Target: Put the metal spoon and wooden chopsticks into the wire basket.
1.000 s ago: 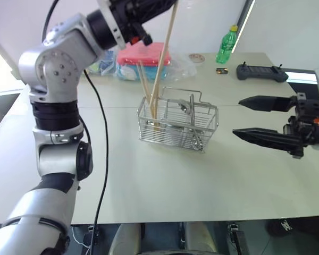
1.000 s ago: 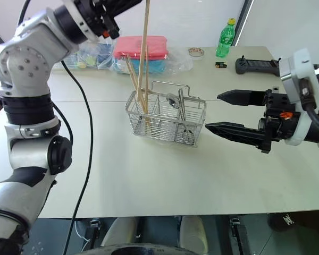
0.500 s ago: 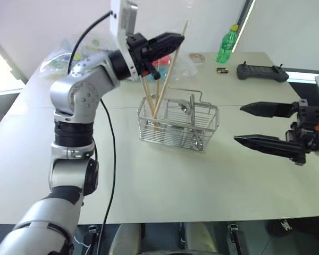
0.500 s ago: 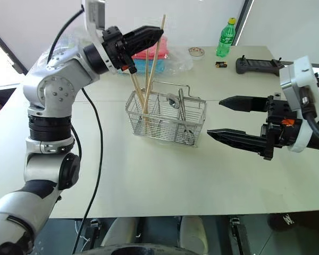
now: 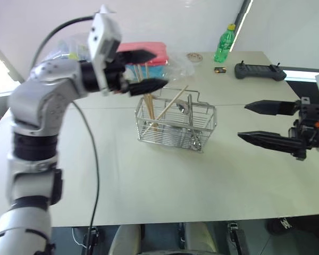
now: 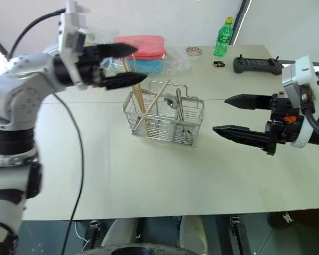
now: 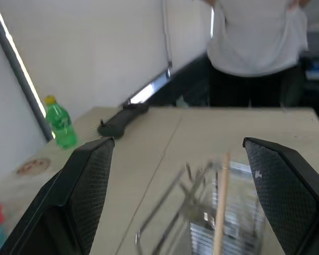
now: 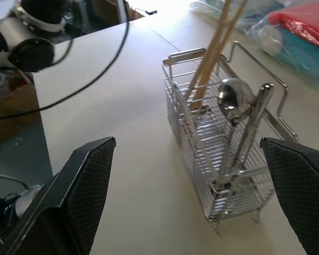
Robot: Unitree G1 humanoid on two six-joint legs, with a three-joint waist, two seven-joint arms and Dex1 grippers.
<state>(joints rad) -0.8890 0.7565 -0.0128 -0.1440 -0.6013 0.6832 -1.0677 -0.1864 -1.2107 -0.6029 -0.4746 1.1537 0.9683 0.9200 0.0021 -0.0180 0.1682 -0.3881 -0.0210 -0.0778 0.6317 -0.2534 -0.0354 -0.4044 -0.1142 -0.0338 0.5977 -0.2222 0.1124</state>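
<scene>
The wire basket (image 5: 173, 134) stands mid-table. Several wooden chopsticks (image 5: 149, 103) stand in its left end, and one more (image 6: 155, 101) leans across it toward the right. The metal spoon (image 8: 233, 97) rests inside the basket with its bowl up. My left gripper (image 5: 149, 69) hovers open just above and left of the basket's left end, holding nothing. In the left wrist view the leaning chopstick (image 7: 220, 204) lies below the spread fingers (image 7: 90, 180). My right gripper (image 5: 243, 121) hangs open and empty to the right of the basket, pointing at it.
At the back of the table lie clear bags (image 5: 149, 56) of red and blue items, a green bottle (image 5: 225, 45), a black controller (image 5: 260, 70) and a small round lid (image 5: 194, 57). A person in a white shirt (image 7: 255, 32) stands beyond the table's far right.
My left gripper opened and let go of the chopstick, which dropped into the basket and now leans to the right. The left hand sank. The right gripper stayed put.
</scene>
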